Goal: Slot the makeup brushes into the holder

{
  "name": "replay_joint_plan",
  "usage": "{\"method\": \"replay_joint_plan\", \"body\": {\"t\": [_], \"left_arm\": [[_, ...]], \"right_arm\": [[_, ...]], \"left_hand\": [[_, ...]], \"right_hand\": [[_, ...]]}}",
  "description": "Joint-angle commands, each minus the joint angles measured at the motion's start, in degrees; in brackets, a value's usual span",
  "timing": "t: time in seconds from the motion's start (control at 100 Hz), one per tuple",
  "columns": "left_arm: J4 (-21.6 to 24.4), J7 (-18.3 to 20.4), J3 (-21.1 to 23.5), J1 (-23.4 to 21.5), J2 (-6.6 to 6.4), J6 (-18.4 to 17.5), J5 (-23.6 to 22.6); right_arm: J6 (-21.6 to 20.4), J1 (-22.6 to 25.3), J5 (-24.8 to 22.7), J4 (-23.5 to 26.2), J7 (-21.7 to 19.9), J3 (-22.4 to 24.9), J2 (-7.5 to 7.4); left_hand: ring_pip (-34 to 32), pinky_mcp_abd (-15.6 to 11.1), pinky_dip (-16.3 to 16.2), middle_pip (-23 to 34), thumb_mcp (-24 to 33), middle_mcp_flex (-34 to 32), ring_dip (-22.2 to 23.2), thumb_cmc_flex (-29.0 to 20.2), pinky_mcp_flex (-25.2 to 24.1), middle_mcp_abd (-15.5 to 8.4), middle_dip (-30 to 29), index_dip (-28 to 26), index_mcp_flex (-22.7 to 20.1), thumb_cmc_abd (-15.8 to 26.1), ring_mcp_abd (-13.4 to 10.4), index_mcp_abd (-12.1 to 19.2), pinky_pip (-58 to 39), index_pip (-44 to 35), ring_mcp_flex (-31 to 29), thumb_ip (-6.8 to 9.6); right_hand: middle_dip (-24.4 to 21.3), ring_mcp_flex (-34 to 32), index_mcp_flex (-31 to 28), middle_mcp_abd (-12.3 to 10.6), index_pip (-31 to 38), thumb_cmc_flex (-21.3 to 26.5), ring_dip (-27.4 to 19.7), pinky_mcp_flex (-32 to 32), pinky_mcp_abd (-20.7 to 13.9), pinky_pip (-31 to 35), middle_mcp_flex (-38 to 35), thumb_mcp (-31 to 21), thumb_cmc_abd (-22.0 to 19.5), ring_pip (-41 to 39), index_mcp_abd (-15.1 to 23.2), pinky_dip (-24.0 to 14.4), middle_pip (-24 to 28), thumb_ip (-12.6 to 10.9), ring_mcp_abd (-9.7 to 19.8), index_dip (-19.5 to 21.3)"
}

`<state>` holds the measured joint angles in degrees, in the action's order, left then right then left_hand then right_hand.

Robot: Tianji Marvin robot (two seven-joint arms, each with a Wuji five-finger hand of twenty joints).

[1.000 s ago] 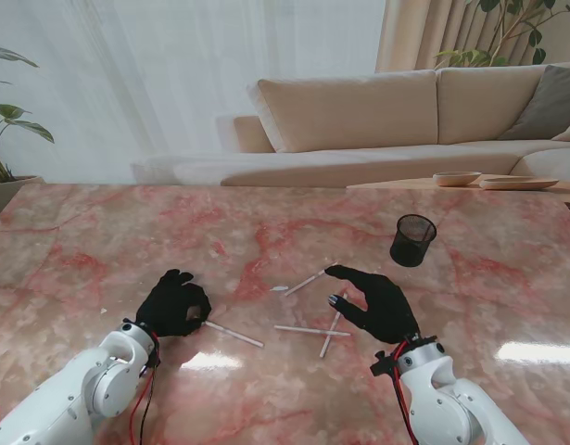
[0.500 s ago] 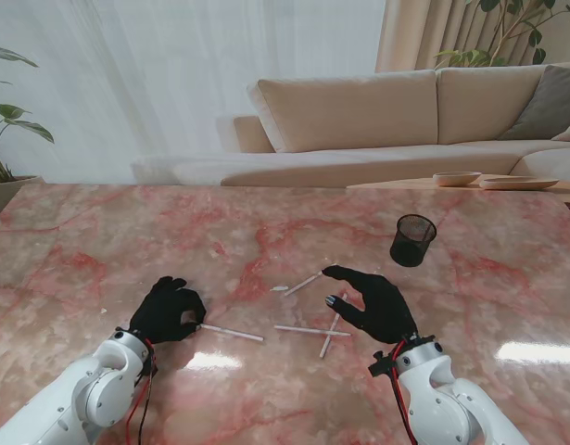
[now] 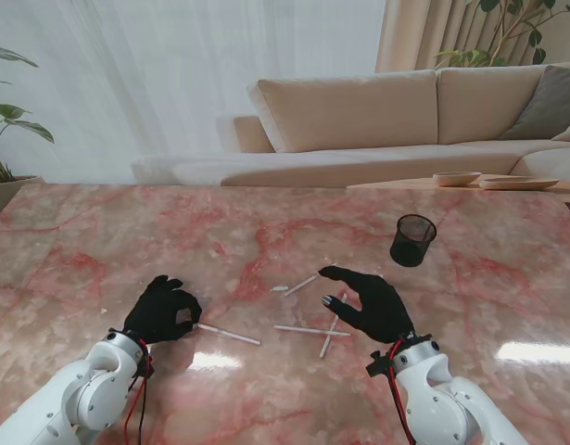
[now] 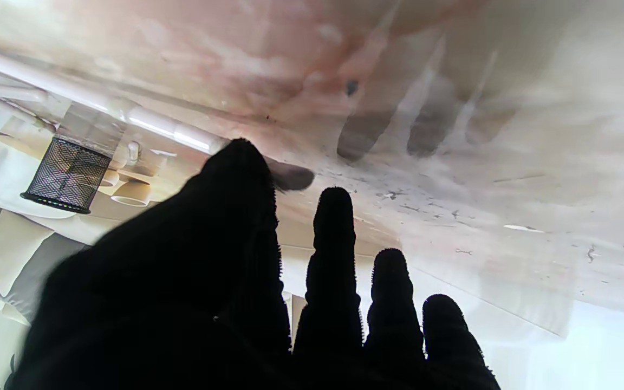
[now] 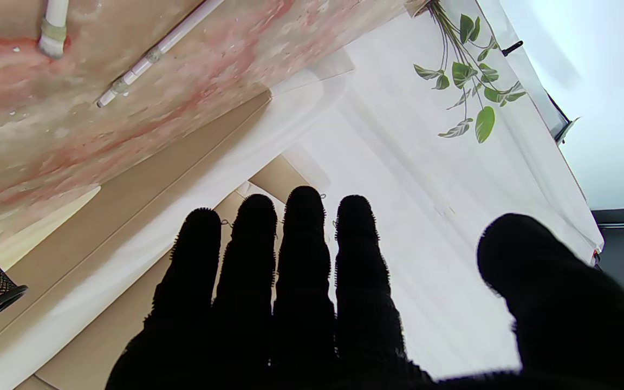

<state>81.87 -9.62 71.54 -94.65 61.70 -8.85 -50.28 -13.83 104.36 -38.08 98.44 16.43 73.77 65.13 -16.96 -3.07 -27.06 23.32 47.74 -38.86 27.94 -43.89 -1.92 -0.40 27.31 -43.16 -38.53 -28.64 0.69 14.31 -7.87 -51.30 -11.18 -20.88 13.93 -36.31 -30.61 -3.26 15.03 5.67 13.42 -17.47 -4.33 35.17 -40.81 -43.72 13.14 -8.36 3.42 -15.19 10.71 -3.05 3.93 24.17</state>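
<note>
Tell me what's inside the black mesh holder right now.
The black mesh holder shows no brush sticking out above its rim. All the visible brushes but the one in the left hand lie on the marble table. Its bottom is hidden from view.

White brushes, black mesh holder, pink-veined marble table.

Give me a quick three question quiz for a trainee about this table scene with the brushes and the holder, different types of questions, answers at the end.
1. True or false: the black mesh cylindrical holder already contains a brush.
2. Which hand is at the end of the white slender makeup brush nearest the robot's left side?
A. the left black-gloved hand
B. the right black-gloved hand
3. Fill in: the holder stands on the robot's ____ side of the pink marble table.

Key: 1 false, it looks empty in the stand view. 2 A. 3 right.
</note>
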Motion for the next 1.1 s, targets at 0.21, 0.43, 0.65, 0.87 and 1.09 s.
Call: {"method": "replay_joint_plan", "body": {"t": [0.21, 0.43, 0.65, 0.87, 1.09], "left_arm": [[1.9, 1.1, 0.1, -0.3, 0.01, -0.6, -0.3], [2.2, 1.5, -0.2, 0.1, -0.03, -0.8, -0.3], [2.1, 1.6, -0.4, 0.4, -0.06, -1.0, -0.4], [2.2, 1.9, -0.7, 0.7, -0.07, -1.0, -0.3], [2.4, 1.8, -0.9, 1.0, -0.09, -1.1, -0.6]], "right_arm": [[3.2, -1.9, -4.2, -0.2, -2.0, -2.1, -0.73], [8.6, -5.4, -9.5, 0.4, -5.0, -6.2, -1.76], [14.6, -11.6, -10.7, -1.4, -8.5, -13.3, -2.13], [23.8, -18.7, -14.4, -4.1, -9.8, -23.0, -2.13], [28.1, -24.4, -14.6, -6.6, -13.4, -30.3, -2.13]], "left_hand": [[-0.2, 0.0, 0.2, 0.6, 1.6, -2.0, 0.4, -3.8, -0.5, -0.3, 0.5, -4.0, -4.6, 2.4, 1.6, 1.2, 1.2, -5.4, -1.4, 3.24], [-0.1, 0.0, 0.0, 0.5, 1.6, -2.0, 0.4, -3.9, -0.6, -0.5, 0.6, -4.3, -4.5, 2.4, 1.5, 1.2, 1.1, -5.4, -1.5, 3.26], [0.1, 0.1, 0.0, 0.4, 1.6, -2.0, 0.5, -4.0, -0.6, -0.4, 0.6, -4.6, -4.6, 2.4, 1.5, 1.1, 1.2, -5.4, -1.5, 3.26], [0.2, 0.2, 0.1, 0.4, 1.7, -2.1, 0.5, -4.1, -0.6, -0.4, 0.7, -4.8, -4.6, 2.3, 1.7, 0.9, 1.3, -5.4, -1.4, 3.31], [0.1, 0.2, 0.1, 0.6, 1.6, -2.2, 0.5, -4.1, -0.6, -0.6, 0.9, -4.9, -4.7, 2.3, 1.7, 0.9, 1.3, -5.5, -1.5, 3.3]], "right_hand": [[0.7, -2.7, -1.5, 0.0, 0.7, 2.3, 1.8, -0.9, -0.3, 2.0, -1.7, -3.7, 7.1, -1.0, -0.1, -1.4, 0.6, 3.4, -0.3, -0.4], [2.0, -7.7, -3.8, -0.8, 2.5, 10.8, 4.0, -4.7, 0.2, 6.9, -5.2, -1.1, 15.1, -3.4, 0.8, -4.5, 2.5, 5.6, -0.1, 0.6], [4.1, -14.5, -8.9, -1.4, 6.2, 19.1, 6.8, -10.5, 1.4, 13.4, -11.3, 8.5, 22.4, -6.6, 2.4, -8.1, 5.7, 7.4, -0.6, 1.9], [9.6, -19.6, -13.5, -1.6, 9.5, 19.5, 12.8, -13.8, 3.8, 20.0, -15.9, 12.1, 22.3, -12.4, 3.5, -11.8, 10.3, 8.5, -1.8, 3.1], [13.4, -17.9, -12.7, -1.5, 8.4, 14.4, 16.7, -11.3, 5.1, 22.4, -14.1, 11.3, 21.4, -15.4, 2.7, -15.4, 11.4, 8.1, -2.9, 3.2]]}}
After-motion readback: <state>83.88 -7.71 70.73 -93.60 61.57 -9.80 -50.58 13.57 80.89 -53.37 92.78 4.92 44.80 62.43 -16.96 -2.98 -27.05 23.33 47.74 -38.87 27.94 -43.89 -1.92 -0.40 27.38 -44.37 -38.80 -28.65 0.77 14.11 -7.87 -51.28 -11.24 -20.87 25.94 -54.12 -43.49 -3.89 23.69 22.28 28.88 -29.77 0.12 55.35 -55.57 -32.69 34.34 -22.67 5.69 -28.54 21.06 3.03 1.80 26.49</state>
